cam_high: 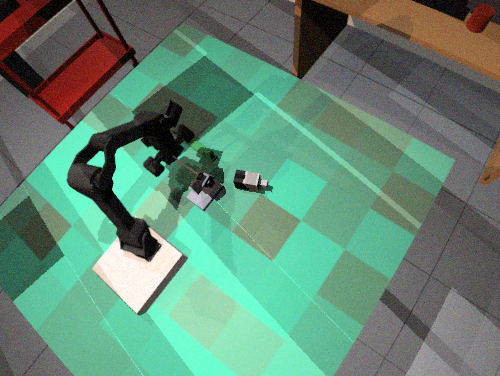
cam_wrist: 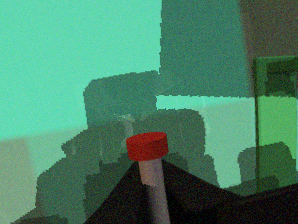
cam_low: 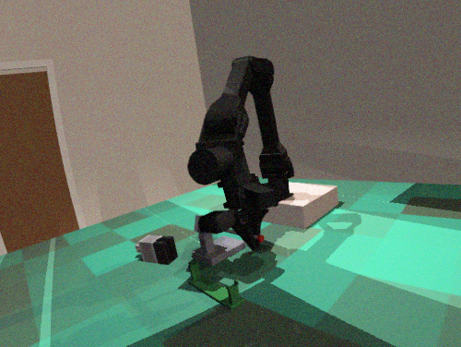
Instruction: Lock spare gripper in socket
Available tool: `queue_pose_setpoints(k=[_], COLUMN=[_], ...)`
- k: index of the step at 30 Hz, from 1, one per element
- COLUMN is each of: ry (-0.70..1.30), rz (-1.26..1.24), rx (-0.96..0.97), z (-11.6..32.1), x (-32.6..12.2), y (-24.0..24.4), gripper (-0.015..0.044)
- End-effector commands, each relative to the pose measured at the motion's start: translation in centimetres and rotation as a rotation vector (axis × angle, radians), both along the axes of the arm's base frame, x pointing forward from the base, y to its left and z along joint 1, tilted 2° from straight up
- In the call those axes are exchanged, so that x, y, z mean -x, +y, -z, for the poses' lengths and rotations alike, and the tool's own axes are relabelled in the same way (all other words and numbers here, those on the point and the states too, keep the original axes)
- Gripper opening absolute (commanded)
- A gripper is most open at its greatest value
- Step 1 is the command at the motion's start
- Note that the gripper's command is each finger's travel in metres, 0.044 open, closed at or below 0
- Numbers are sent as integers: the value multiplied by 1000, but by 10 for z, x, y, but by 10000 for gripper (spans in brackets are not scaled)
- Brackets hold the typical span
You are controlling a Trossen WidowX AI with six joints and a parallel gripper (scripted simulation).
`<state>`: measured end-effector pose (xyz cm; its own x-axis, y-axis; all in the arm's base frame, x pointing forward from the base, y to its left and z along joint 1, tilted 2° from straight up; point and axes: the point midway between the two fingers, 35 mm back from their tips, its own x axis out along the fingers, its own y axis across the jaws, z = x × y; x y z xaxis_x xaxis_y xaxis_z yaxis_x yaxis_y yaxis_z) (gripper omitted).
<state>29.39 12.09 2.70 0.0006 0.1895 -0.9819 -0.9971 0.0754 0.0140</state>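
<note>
My gripper (cam_high: 172, 156) (cam_low: 253, 233) (cam_wrist: 147, 168) is shut on the lock pin (cam_wrist: 152, 177), a pale shaft with a red head (cam_wrist: 146, 145) (cam_low: 259, 238). It holds the pin low over the mat, head pointing away from the fingers. The grey mount (cam_high: 204, 192) (cam_low: 217, 249) with its dark socket stands just beside the pin. The spare gripper (cam_high: 248, 180) (cam_low: 158, 249), a grey and black block, lies on the mat a short way from the mount. The fingers themselves show only as a dark mass in the wrist view.
A green stand (cam_low: 214, 286) (cam_wrist: 275, 125) sits on the mat close to the mount. The arm's white base plate (cam_high: 137, 272) (cam_low: 306, 200) is behind. A red shelf cart (cam_high: 65, 65) and a wooden table (cam_high: 400, 25) stand off the mat.
</note>
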Motion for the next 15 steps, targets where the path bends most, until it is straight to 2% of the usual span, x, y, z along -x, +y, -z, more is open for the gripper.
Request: queue_pose_setpoints(k=[1, 15], ry=[-2, 6], rz=[5, 4], rx=[3, 4], z=[-2, -6], x=[-2, -3], y=[3, 14], gripper=[0, 0])
